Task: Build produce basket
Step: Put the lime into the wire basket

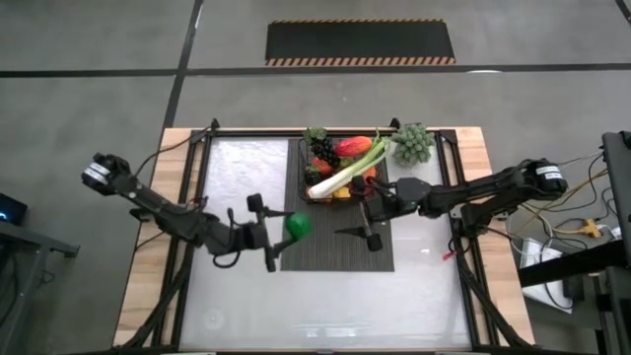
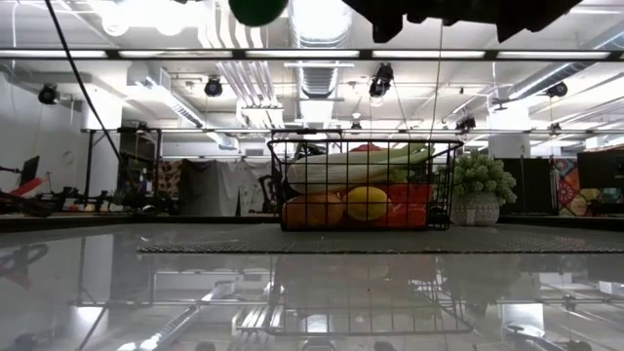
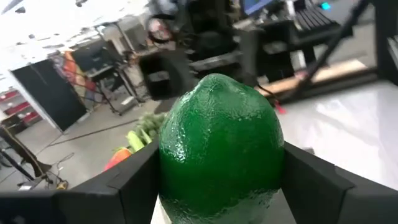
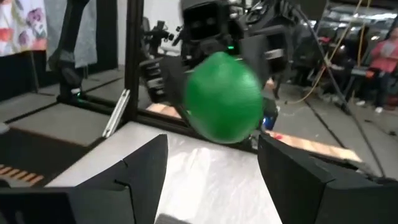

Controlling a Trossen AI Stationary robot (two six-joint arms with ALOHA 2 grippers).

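Observation:
A green lime (image 3: 217, 149) hangs in the air over the dark ribbed mat (image 1: 335, 251), with my left gripper (image 1: 288, 228) shut on it. My right gripper (image 1: 360, 219) stands open just right of it, facing it, with nothing between its fingers; in its own view the lime (image 4: 224, 96) shows a little beyond them. The black wire basket (image 1: 304, 170) stands on the mat's far end. It holds produce: a pale-green celery stalk (image 1: 345, 173) lying across the top, oranges and a lemon (image 2: 366, 205) at the bottom. My left gripper pinches the lime between its two fingers, on its two opposite sides (image 3: 168, 168) around the widest part. The fingers (image 3: 134, 183) reach in level from the table's left. The lime is lifted clear of the mat, its pointed end facing up.
A small green potted plant (image 1: 412, 143) stands just right of the basket at the far edge. The glossy white tabletop (image 1: 237, 296) lies on both sides of the mat, inside a black frame (image 1: 197, 187). Cables hang off the table's right side (image 1: 582, 227).

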